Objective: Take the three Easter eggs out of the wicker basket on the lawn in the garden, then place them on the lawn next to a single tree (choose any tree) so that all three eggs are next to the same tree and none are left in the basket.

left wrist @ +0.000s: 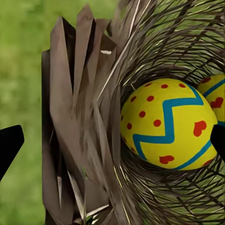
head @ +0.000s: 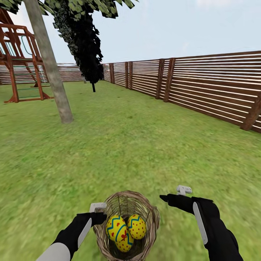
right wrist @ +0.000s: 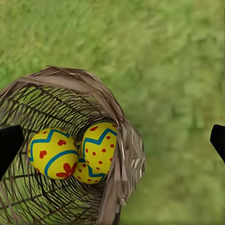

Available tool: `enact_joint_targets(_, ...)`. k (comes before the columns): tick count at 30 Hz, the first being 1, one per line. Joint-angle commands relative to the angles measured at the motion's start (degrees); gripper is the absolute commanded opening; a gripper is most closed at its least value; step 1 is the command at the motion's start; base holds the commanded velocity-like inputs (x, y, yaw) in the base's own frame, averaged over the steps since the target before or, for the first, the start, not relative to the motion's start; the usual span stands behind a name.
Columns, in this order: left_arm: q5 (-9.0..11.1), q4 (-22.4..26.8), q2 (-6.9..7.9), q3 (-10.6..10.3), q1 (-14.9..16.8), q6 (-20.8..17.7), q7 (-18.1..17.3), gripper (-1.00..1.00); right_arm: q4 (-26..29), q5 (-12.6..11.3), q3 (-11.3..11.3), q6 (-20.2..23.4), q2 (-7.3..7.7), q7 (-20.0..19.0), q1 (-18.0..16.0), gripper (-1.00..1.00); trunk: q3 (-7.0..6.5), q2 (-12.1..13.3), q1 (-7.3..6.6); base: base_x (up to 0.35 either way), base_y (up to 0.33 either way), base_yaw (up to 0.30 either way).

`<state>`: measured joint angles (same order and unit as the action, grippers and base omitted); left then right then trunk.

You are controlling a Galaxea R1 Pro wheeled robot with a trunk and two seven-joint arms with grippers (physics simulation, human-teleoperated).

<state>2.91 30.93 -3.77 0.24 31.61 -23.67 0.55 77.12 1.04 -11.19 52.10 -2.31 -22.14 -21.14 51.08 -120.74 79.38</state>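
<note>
The wicker basket (head: 152, 217) sits on the lawn (head: 127, 152) just in front of me, holding three yellow Easter eggs: one zigzag-banded (head: 116, 228), one dotted (head: 137, 226), one beneath them (head: 125, 244). My left gripper (head: 101, 217) is open at the basket's left rim; in the left wrist view its fingertips (left wrist: 9, 145) straddle the basket wall (left wrist: 79, 131) and the nearest egg (left wrist: 168, 124). My right gripper (head: 167, 199) hangs open to the right of the basket, above the grass. From the right wrist, the basket (right wrist: 117, 140) and its eggs (right wrist: 52, 152) lie below.
A tree with a thick grey-brown trunk (head: 50, 69) stands at the far left on the grass. Behind it are a dark narrow-trunked tree (head: 87, 47) and a wooden play tower (head: 18, 61). A slatted wooden fence (head: 203, 87) runs along the right and back.
</note>
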Motion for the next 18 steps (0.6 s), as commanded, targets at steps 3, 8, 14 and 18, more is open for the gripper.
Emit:
enact_joint_targets(3, 0.3, -0.17, 0.06, 0.07, 0.03, -0.32, 0.06, 1.0, 0.05, 0.1, -0.15, 0.28, -0.06, -0.28, -0.04, 1.0, 0.6, -1.24, 0.66, 0.0, 0.0, 0.0)
enact_joint_targets(8, 0.28, -0.39, 0.21, 0.12, 0.01, -0.32, -0.01, 1.0, 0.05, 0.1, -0.15, 0.28, -0.06, -0.28, -0.04, 1.0, 1.49, -3.25, 1.75, 0.0, 0.0, 0.0)
enact_joint_targets(14, 0.34, -0.43, 0.25, 0.19, 0.03, -0.2, -0.03, 1.0, 0.05, 0.1, -0.15, 0.29, -0.06, -0.28, -0.05, 1.0, 2.57, -5.65, 3.07, 0.0, 0.0, 0.0)
enact_joint_targets(18, 0.31, -0.14, 0.38, 0.23, 0.02, -0.15, -0.08, 1.0, 0.03, 0.1, -0.12, 0.35, -0.06, -0.28, -0.05, 1.0, 2.93, -6.46, 3.51, 0.0, 0.0, 0.0)
